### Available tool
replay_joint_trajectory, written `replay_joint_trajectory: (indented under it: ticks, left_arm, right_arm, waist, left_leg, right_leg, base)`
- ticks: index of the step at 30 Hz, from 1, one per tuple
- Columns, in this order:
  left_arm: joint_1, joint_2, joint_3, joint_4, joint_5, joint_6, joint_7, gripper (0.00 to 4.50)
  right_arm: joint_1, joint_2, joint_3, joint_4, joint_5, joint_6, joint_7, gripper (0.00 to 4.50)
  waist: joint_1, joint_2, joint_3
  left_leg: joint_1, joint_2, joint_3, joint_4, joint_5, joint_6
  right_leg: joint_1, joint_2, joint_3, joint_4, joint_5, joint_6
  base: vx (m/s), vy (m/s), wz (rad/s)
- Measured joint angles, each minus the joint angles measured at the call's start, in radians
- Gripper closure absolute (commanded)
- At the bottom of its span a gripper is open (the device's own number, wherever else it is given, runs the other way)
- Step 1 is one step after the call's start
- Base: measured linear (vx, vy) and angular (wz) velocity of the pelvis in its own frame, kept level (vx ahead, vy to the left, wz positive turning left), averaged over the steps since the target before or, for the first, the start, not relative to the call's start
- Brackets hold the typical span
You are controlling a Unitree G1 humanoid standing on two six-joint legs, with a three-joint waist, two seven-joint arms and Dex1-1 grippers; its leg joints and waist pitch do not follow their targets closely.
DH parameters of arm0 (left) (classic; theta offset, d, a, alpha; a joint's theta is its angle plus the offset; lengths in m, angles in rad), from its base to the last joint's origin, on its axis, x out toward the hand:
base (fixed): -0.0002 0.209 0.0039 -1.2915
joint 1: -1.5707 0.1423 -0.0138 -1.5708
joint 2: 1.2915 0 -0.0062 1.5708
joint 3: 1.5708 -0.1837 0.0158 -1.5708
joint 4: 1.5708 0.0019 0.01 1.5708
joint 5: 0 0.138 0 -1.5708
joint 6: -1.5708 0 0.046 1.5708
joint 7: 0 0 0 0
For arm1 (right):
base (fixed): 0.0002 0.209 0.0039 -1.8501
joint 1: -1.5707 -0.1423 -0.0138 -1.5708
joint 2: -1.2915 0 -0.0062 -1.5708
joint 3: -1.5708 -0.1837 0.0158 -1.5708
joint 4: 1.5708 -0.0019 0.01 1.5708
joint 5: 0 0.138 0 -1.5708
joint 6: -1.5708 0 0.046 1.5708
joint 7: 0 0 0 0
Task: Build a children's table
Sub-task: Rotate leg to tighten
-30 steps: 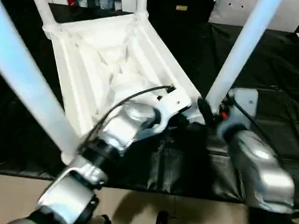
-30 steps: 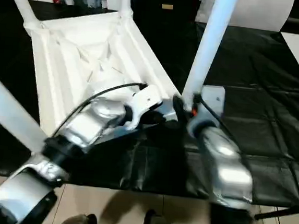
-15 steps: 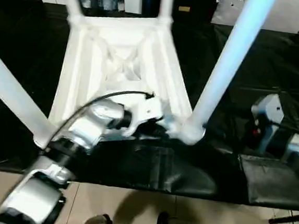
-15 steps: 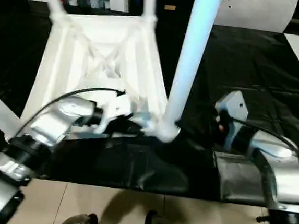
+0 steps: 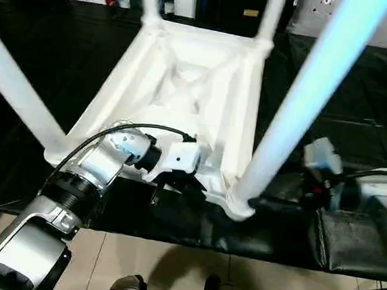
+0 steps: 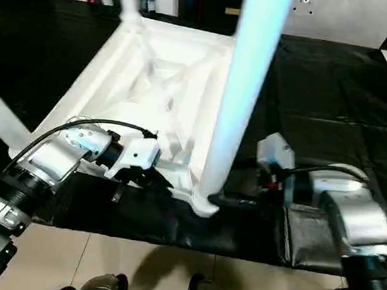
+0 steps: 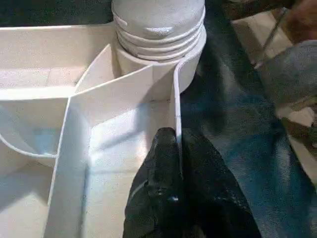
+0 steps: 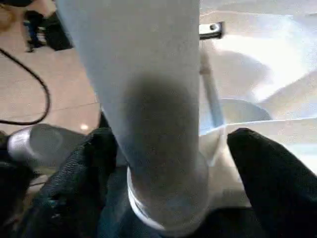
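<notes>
Two pincers: left pincer (image 7: 173,198) clamping table (image 5: 185,83) rim, right pincer (image 8: 168,173) open astride leg (image 8: 148,99)

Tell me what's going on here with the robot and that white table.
The robot is assembling the children's table, which lies upside down on a black cover. Its left pincer is shut on the top's edge wall near a corner. The right pincer straddles the base of the near leg at its corner socket, fingers open on either side.

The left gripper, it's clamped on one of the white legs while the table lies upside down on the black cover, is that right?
Not quite. The left wrist view shows the left gripper clamped on a thin rib wall of the tabletop underside, beside a corner socket, not on a leg. The rest stands.
</notes>
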Motion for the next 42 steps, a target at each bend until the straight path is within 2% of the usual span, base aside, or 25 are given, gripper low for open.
replay_joint_trajectory:
  ticks: [6,10,13,14,20,24,29,32,34,38,41,42]
  left_arm:
    - [-0.015,-0.011,-0.007,0.027,0.0,-0.028,-0.01,4.5]
    - [-0.019,-0.011,-0.008,0.035,0.0,-0.035,-0.015,4.5]
    - [-0.021,-0.01,-0.008,0.039,0.0,-0.038,-0.018,4.5]
    - [-0.021,-0.009,-0.008,0.039,-0.001,-0.039,-0.02,4.5]
    - [-0.021,-0.009,-0.008,0.041,-0.007,-0.041,-0.024,4.5]
    - [-0.018,-0.022,0.001,0.034,-0.021,0.019,-0.019,4.5]
    - [0.012,-0.046,0.03,-0.017,-0.022,0.149,0.038,4.5]
    - [0.027,-0.06,0.036,-0.048,-0.02,0.212,0.082,4.5]
    - [0.029,-0.076,0.046,-0.054,-0.017,0.252,0.117,4.5]
    - [0.026,-0.149,0.091,-0.048,0.021,0.34,0.284,4.5]
    - [0.007,-0.214,0.122,-0.021,0.046,0.39,0.422,4.5]
    - [0.002,-0.228,0.126,-0.014,0.048,0.4,0.451,4.5]
  right_arm:
    - [-0.021,0.0,0.01,0.043,0.009,0.0,0.047,1.3]
    - [-0.029,0.0,0.026,0.062,0.022,0.0,0.08,1.75]
    - [-0.032,0.0,0.026,0.07,0.026,0.007,0.088,1.91]
    - [-0.032,-0.001,0.027,0.07,0.026,0.007,0.09,2.11]
    - [-0.022,-0.003,0.025,0.057,0.031,0.017,0.088,2.39]
    - [0.019,-0.001,0.004,0.0,0.049,0.067,0.04,2.41]
    - [0.102,0.02,-0.06,-0.101,0.076,0.162,-0.085,2.41]
    - [0.146,0.039,-0.094,-0.151,0.079,0.189,-0.161,2.41]
    - [0.166,0.062,-0.115,-0.174,0.071,0.193,-0.227,2.42]
    - [0.162,0.208,-0.166,-0.212,-0.026,0.214,-0.524,2.46]
    - [0.111,0.349,-0.19,-0.203,-0.1,0.247,-0.768,2.5]
    - [0.099,0.376,-0.192,-0.201,-0.115,0.253,-0.824,2.5]
  waist:
    - [0.014,-0.001,0.001]
    - [0.016,-0.001,0.001]
    - [0.016,-0.001,0.001]
    - [0.016,-0.001,0.001]
    - [0.018,-0.001,0.001]
    - [0.021,-0.001,0.0]
    - [0.018,0.0,0.0]
    - [0.012,0.0,0.0]
    - [0.0,0.001,0.0]
    - [-0.046,0.001,-0.001]
    - [-0.069,0.001,-0.001]
    - [-0.071,0.001,-0.002]
  left_leg:
    - [0.0,0.0,0.0,0.0,0.0,0.0]
    - [-0.001,0.001,0.0,0.001,0.0,0.0]
    - [-0.001,0.001,0.0,0.001,0.0,0.0]
    - [-0.001,0.001,0.0,0.002,0.0,0.0]
    - [-0.002,0.001,0.0,0.005,0.0,0.0]
    - [-0.002,0.001,0.0,0.006,0.0,0.0]
    - [0.001,0.001,0.001,0.008,0.0,0.0]
    - [0.002,0.001,0.001,0.008,0.0,-0.001]
    - [0.001,0.001,0.003,0.008,0.0,-0.001]
    - [0.003,0.001,0.003,0.006,0.002,-0.004]
    - [0.003,0.001,0.0,0.004,0.005,-0.008]
    - [0.004,0.0,-0.001,0.001,0.006,-0.01]
  right_leg:
    - [0.0,0.0,0.0,0.001,0.0,0.0]
    - [-0.002,0.0,0.0,0.003,0.0,0.0]
    - [-0.003,0.001,0.0,0.004,0.0,0.0]
    - [-0.003,0.001,0.0,0.004,0.0,0.0]
    - [-0.002,0.0,0.0,0.004,0.0,0.0]
    - [-0.002,0.0,0.0,0.006,0.0,0.0]
    - [0.003,0.0,0.001,0.006,0.0,0.0]
    - [0.004,0.0,0.001,0.004,-0.002,0.003]
    - [0.005,0.0,0.002,0.004,-0.003,0.005]
    - [0.005,0.0,0.002,0.003,-0.003,0.006]
    - [0.004,0.002,0.0,0.001,-0.003,0.007]
    - [0.003,0.002,0.0,-0.001,-0.003,0.007]
  base:
    - [0.0,0.0,0.0]
    - [0.0,0.0,0.0]
    - [0.0,0.0,0.0]
    - [0.0,0.0,0.0]
    - [0.0,0.0,0.0]
    - [0.0,0.0,0.0]
    - [0.0,0.0,0.0]
    - [0.0,0.0,0.0]
    - [0.0,0.0,0.0]
    - [0.0,0.0,0.0]
    - [0.0,0.0,0.0]
    - [0.0,0.0,0.0]
